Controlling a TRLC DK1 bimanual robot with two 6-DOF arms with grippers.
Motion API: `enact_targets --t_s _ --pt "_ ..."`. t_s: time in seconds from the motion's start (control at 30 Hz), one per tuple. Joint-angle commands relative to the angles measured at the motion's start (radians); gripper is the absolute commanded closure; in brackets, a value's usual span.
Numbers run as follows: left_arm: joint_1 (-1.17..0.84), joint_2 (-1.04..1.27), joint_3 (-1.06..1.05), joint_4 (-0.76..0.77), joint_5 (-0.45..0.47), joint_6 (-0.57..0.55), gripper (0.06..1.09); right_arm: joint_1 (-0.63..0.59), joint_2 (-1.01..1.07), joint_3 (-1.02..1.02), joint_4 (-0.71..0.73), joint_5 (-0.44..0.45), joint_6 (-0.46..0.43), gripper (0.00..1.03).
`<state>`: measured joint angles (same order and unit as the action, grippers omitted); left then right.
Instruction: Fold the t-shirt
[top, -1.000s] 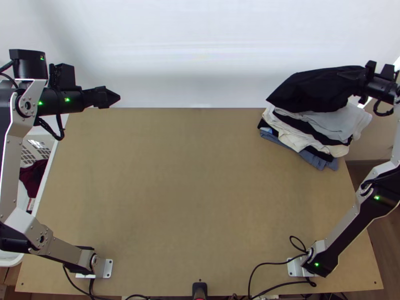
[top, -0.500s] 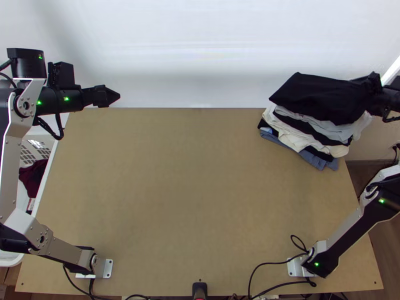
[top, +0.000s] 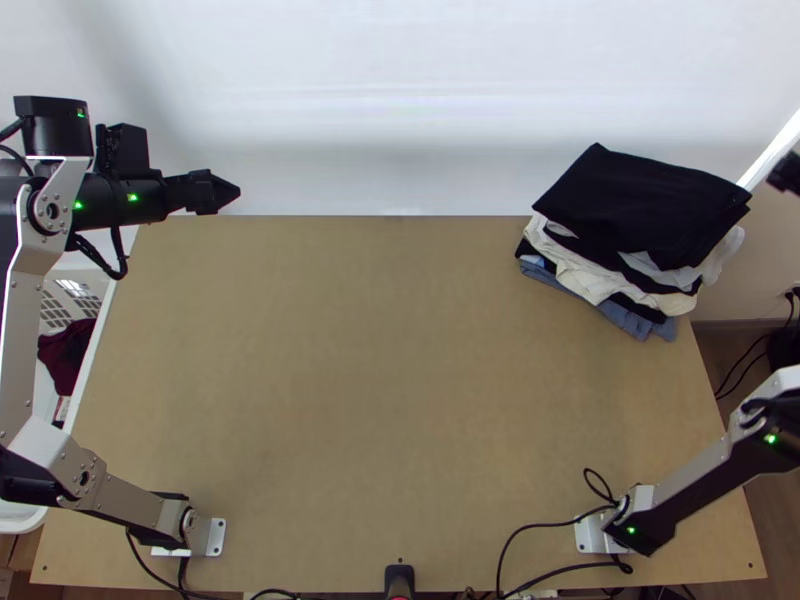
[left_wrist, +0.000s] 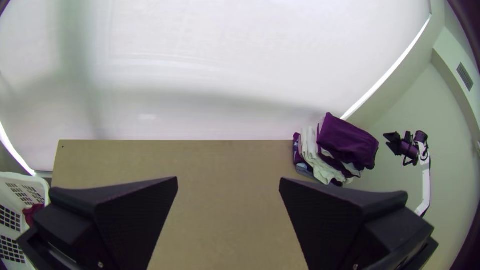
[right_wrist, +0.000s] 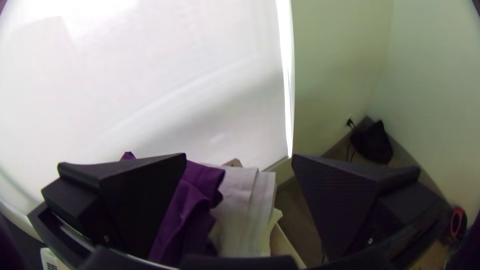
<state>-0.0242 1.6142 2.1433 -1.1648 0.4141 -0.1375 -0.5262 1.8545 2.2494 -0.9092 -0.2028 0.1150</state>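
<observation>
Well, dark red cloth (top: 66, 357) in white basket (top: 93, 345); nothing held by left gripper (top: 228, 192) or right gripper (top: 785, 172), with fingers wide apart; black cloth (top: 640, 200) atop clothes pile (top: 590, 275).

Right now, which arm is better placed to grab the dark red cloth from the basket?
Left, I'd say. The left gripper hangs open and empty on the same side as the basket with the dark red cloth. The right gripper is across the table, beyond the garment stack.
</observation>
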Motion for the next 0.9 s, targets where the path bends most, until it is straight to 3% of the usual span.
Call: enact_targets --t_s 0.0,0.2,0.27,0.37,0.63,0.87 --pt "-0.005 0.006 0.038 -0.004 0.0 0.009 0.1 0.129 -0.136 -0.071 0.101 0.059 -0.074 0.05" --pt "0.001 0.007 0.049 -0.003 -0.001 0.007 0.1 0.402 -0.293 -0.441 0.484 0.267 -0.175 0.05" --pt "0.006 0.007 0.052 -0.004 0.0 0.007 0.1 0.439 -0.296 -0.542 0.599 0.309 -0.204 0.05" --pt "0.015 0.001 0.052 -0.006 0.0 0.007 0.1 0.445 -0.258 -0.66 0.796 0.359 -0.233 0.05" --pt "0.043 -0.005 0.055 -0.01 -0.001 0.009 0.1 0.362 -0.078 -0.827 1.147 0.413 -0.255 0.05" --pt "0.043 -0.005 0.055 -0.013 0.0 0.009 0.1 0.315 0.017 -0.932 1.29 0.45 -0.229 0.05"
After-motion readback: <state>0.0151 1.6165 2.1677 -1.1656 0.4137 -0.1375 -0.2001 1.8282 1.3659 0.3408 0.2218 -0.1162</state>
